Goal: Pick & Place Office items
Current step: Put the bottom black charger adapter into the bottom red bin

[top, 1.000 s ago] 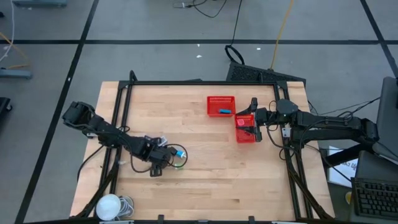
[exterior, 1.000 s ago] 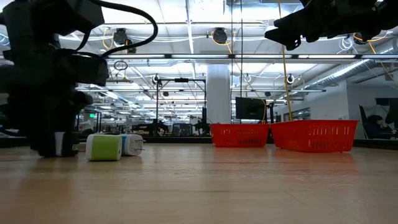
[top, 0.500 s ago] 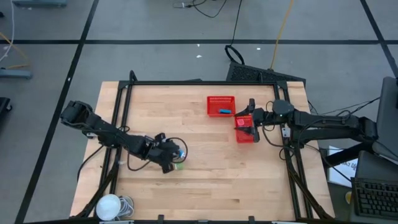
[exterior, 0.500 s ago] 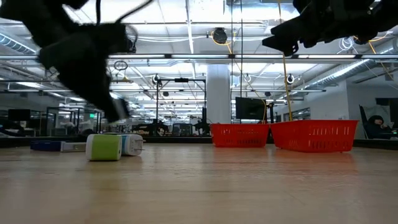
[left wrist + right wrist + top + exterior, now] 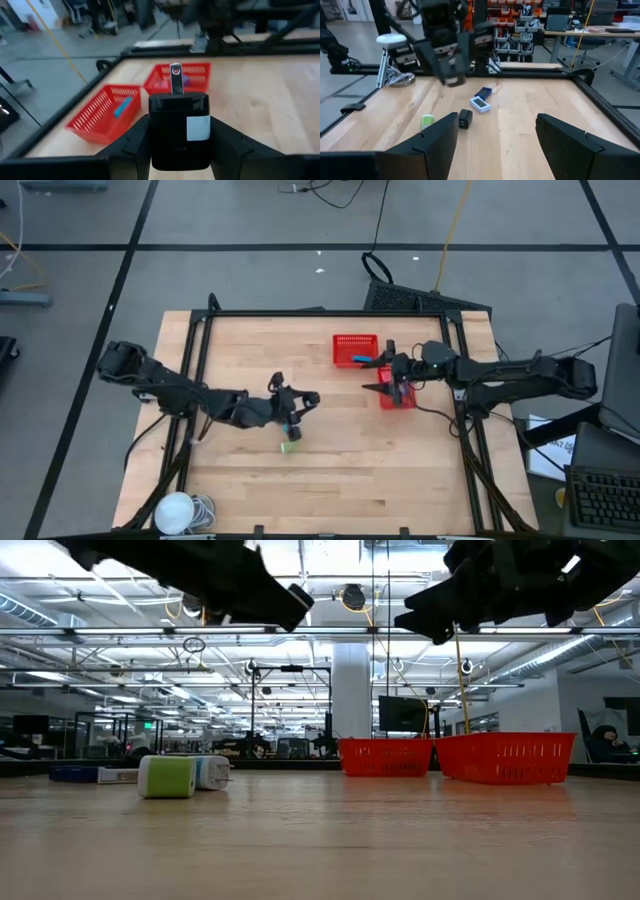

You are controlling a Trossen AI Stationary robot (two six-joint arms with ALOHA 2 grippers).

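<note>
My left gripper (image 5: 300,402) is raised over the table's middle and shut on a black block (image 5: 179,127) that has a white label and a metal tab on its front. My right gripper (image 5: 381,387) hovers open at the near-right red basket (image 5: 396,397), facing the left arm. The far basket (image 5: 355,350) holds a blue piece (image 5: 121,107); a pinkish piece (image 5: 183,80) lies in the other. A green cube (image 5: 289,446), a small black piece (image 5: 465,119), a white piece (image 5: 480,104) and a blue piece (image 5: 483,92) rest on the wood below my left gripper. My left gripper pinches the black block by its two side faces (image 5: 152,135), one finger (image 5: 134,145) on each side. The block is lifted clear of the table. It juts forward from the fingers with its metal tab (image 5: 175,79) pointing toward the red baskets.
A black frame rail (image 5: 300,313) runs round the wooden table. A white round object with a coiled cord (image 5: 176,510) sits at the near-left corner. Bare wood (image 5: 400,470) lies between the loose pieces and the baskets and along the near side.
My left gripper has risen from the table near the green cube and swung toward the right and far side, turning to face the baskets, with the black block in it. My right gripper has shifted only slightly toward the table's left, still at the near-right basket. The green cube stayed put.
</note>
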